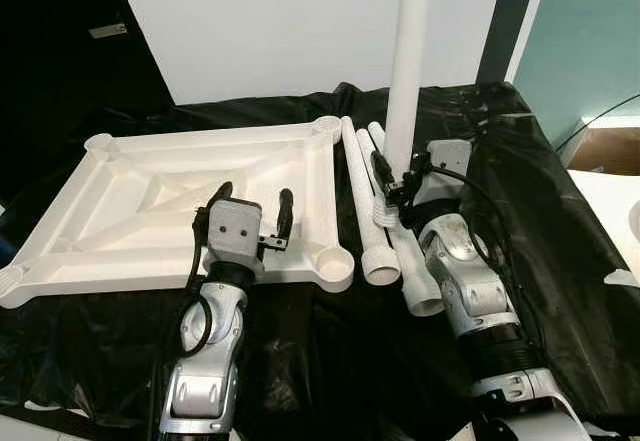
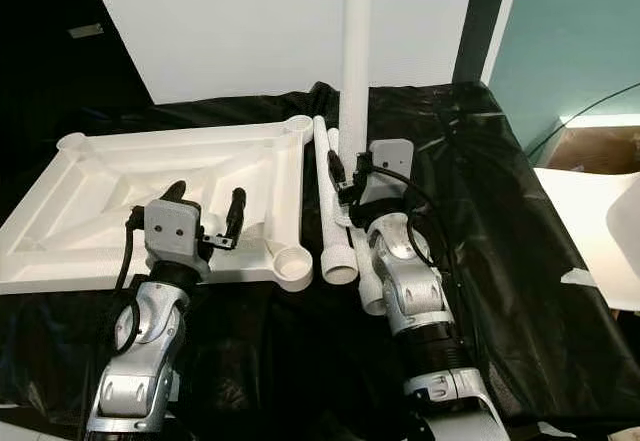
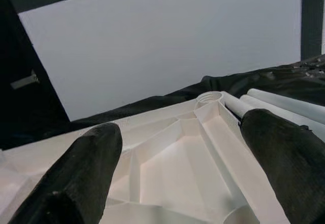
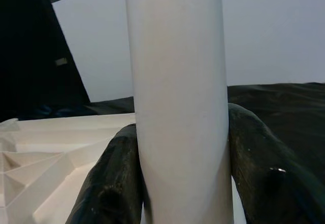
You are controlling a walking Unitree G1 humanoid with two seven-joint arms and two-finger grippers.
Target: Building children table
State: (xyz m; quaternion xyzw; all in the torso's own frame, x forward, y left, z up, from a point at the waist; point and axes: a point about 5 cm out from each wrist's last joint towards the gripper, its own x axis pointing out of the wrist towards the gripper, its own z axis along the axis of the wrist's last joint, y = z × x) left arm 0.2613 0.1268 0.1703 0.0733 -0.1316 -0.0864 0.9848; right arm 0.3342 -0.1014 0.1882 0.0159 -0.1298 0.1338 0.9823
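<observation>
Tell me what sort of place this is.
Probably an indoor workroom set up for assembly: a black sheet covers the work surface, with an upturned white tabletop and loose legs on it, a plain wall panel behind.

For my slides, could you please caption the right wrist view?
Right hand gripping an upright white table leg beside the inverted tabletop.

Both eye views look forward and down from the head onto the black-covered desk (image 1: 560, 261), sharing the white tabletop (image 1: 150, 211) and the arms. The left wrist view peers close along its fingers (image 3: 76, 173) over that tabletop; the right wrist view faces an upright leg (image 4: 177, 97) at very close range.
</observation>
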